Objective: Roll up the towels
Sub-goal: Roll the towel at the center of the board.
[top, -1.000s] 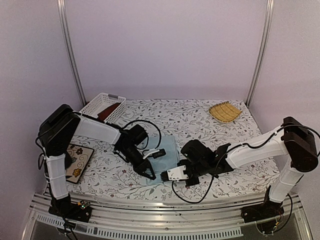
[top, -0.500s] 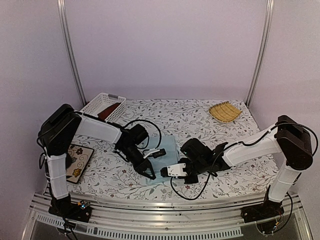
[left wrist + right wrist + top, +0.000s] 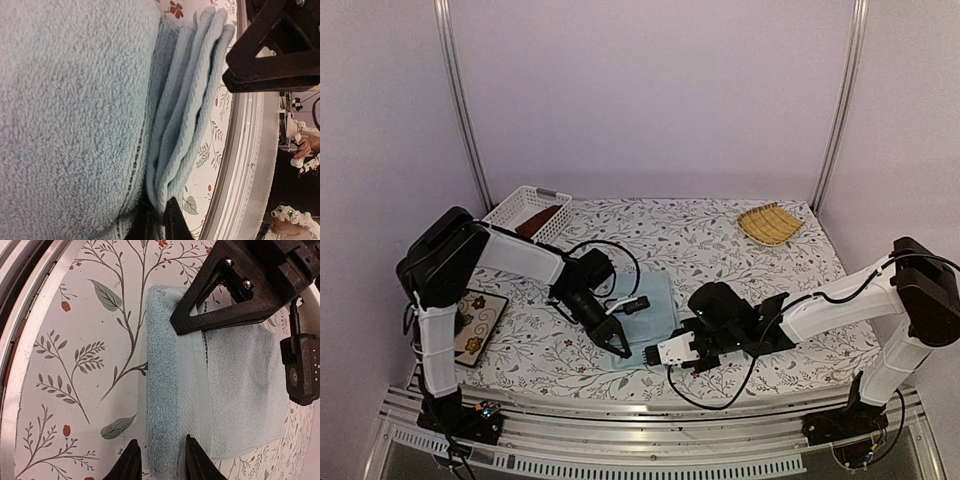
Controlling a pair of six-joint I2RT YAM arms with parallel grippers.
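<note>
the right claw (image 3: 162, 460) has just loosened, its fingers now parted either side of the rolled edge of the light blue towel (image 3: 235, 385) on the bench (image 3: 75, 365), while the left claw (image 3: 161, 224) just ahead stays pinched on that roll, so the first turn looks set and more rolling remains.

The light blue towel (image 3: 657, 298) lies flat in the near middle, its near edge turned over into a thick layered band. The dark red towel (image 3: 538, 220) lies in the white basket (image 3: 506, 208), far left.
</note>
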